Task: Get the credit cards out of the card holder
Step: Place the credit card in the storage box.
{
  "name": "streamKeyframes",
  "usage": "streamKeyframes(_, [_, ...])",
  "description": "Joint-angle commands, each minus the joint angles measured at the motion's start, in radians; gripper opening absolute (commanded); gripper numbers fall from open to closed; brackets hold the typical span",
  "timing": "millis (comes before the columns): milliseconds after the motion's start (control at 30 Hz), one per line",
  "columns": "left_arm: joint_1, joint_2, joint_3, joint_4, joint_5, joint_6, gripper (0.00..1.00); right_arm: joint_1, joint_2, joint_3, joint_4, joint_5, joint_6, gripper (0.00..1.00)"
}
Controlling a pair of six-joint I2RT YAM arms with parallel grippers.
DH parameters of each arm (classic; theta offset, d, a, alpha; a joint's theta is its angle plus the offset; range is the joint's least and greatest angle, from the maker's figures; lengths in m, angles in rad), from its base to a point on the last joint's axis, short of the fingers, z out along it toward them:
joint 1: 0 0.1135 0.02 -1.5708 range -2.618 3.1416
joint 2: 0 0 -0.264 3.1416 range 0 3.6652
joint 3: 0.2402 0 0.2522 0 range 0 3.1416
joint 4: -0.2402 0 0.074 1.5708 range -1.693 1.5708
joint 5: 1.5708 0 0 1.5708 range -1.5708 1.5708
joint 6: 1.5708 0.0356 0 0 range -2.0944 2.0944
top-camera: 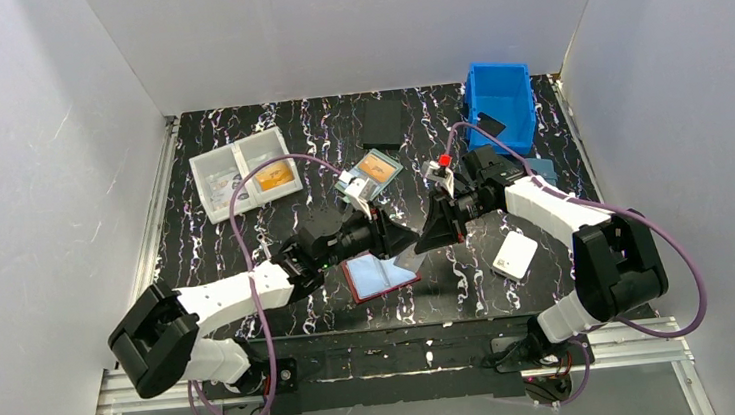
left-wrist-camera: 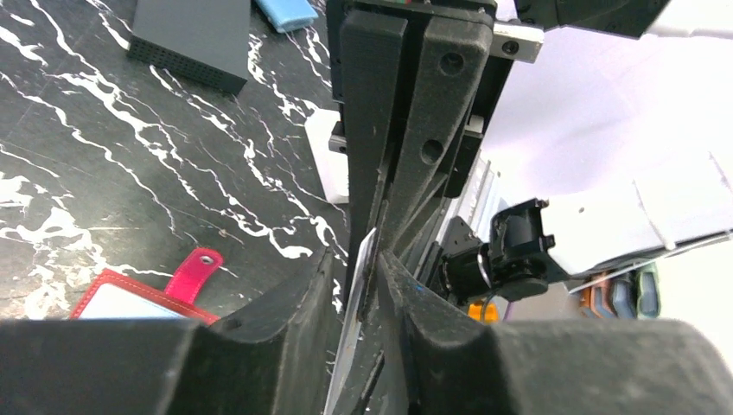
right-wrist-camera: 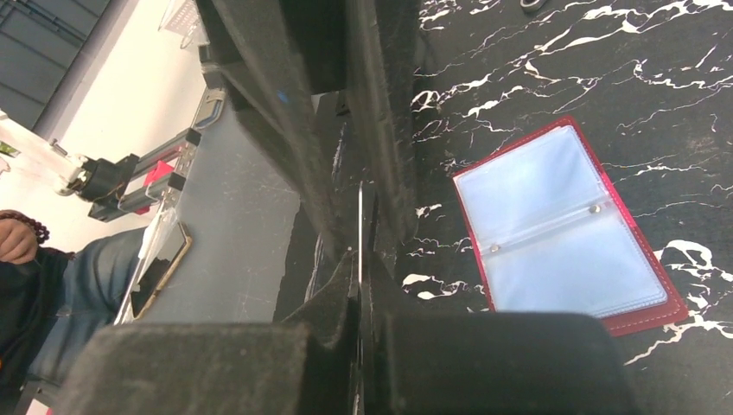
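Note:
The card holder lies spread open on the table, dark red with a light-blue inside; its snap tab shows in the left wrist view. Just right of it my two grippers meet tip to tip on one credit card, seen edge-on. My right gripper is shut on the card. My left gripper has its jaws slightly parted: the card leans on one finger, with a thin gap to the other.
A blue bin stands at the back right and a black flat box at the back middle. A clear divided tray is back left. A teal-framed case with an orange card and a white block lie nearby.

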Motion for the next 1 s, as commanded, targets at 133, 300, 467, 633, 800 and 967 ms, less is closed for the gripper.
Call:
streamKeyframes(133, [0.061, -0.189, -0.080, -0.011, -0.003, -0.018, 0.71, 0.002, -0.013, 0.007, -0.008, -0.008, -0.008, 0.01])
streamKeyframes(300, [0.081, -0.290, -0.170, -0.008, 0.026, -0.096, 0.98, -0.019, -0.011, -0.045, 0.204, -0.079, 0.197, 0.01])
streamKeyframes(467, [0.081, -0.320, -0.263, 0.014, 0.002, -0.177, 0.98, -0.026, -0.002, -0.060, 0.295, -0.091, 0.327, 0.01])
streamKeyframes(633, [0.079, -0.258, -0.301, 0.136, 0.005, -0.250, 0.89, -0.029, 0.044, -0.008, 0.126, -0.099, 0.193, 0.01])
streamKeyframes(800, [0.077, -0.110, -0.234, 0.192, 0.077, -0.274, 0.74, -0.030, 0.060, 0.002, 0.092, -0.101, 0.162, 0.01])
streamKeyframes(967, [0.077, 0.005, -0.150, 0.231, 0.135, -0.276, 0.54, -0.030, 0.052, 0.000, 0.092, -0.096, 0.159, 0.01])
